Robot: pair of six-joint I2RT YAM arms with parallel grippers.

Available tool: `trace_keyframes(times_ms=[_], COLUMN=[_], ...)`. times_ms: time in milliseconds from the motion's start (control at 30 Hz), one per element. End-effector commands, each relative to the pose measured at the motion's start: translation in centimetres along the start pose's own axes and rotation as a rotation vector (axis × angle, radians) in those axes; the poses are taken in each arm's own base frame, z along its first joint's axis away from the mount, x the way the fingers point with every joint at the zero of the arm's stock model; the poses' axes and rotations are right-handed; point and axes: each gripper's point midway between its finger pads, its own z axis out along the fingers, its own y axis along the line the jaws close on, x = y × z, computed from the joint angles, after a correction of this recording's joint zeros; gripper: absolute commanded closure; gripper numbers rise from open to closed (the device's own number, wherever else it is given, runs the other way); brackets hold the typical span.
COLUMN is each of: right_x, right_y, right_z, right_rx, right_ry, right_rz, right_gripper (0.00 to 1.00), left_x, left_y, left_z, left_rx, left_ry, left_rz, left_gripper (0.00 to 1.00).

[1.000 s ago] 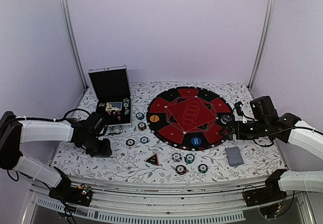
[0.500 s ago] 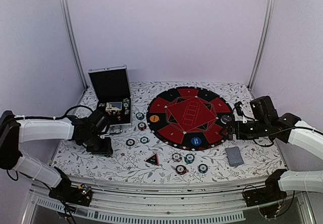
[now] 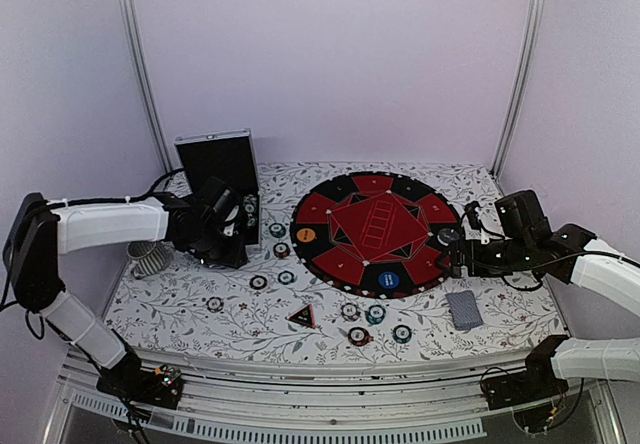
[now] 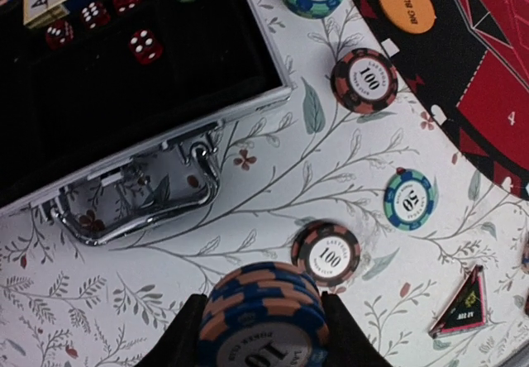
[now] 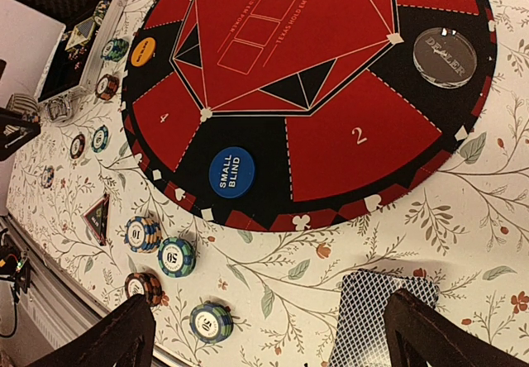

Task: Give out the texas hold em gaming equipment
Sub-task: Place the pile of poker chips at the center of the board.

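Left gripper (image 4: 263,344) was seen clamped on a blue-orange chip stack (image 4: 264,301), just beside the open case (image 4: 165,177). Loose chips (image 3: 375,314) were spread in front of the round mat (image 3: 375,229). Right gripper (image 5: 269,321) was held wide open, nothing gripped, over the card deck (image 5: 376,317).

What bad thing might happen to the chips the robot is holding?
The left gripper pinches a stack of blue-and-orange chips only by its edges, so some may slip out and scatter. Lowered here, it might also bump the brown 100 chip lying just beyond it.
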Motion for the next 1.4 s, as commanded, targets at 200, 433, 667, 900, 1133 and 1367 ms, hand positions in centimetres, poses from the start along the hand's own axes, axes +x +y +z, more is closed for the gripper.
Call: trace_keyframes(times_ms=[200, 433, 667, 900, 1133, 1367], right_x=[-0.2, 0.0, 0.0, 0.0, 0.0, 0.1], right_y=[-0.1, -0.1, -0.2, -0.2, -0.1, -0.2], right_z=[0.1, 0.3, 0.3, 0.4, 0.3, 0.4], right_rx=[-0.002, 0.001, 0.003, 0.004, 0.001, 0.004], right_ry=[-0.017, -0.006, -0.005, -0.003, -0.004, 0.001], right_rz=[-0.001, -0.002, 0.001, 0.001, -0.001, 0.001], right_gripper=[0.01, 0.01, 0.01, 0.01, 0.01, 0.01], left_x=[-3.6, -4.5, -3.9, -2.8, -2.1, -2.5], left_y=[-4.9, -5.6, -5.3, -5.7, -5.7, -5.8], left_z=[5.0, 7.2, 8.5, 9.4, 9.7, 9.1], left_rx=[0.081, 0.064, 0.023, 0.024, 0.032, 0.037], left_ry=[-0.024, -0.023, 0.003, 0.034, 0.058, 0.049], left_rz=[0.138, 0.165, 0.190, 0.211, 0.208, 0.206], left_gripper=[1.00, 1.00, 1.00, 1.00, 0.79, 0.52])
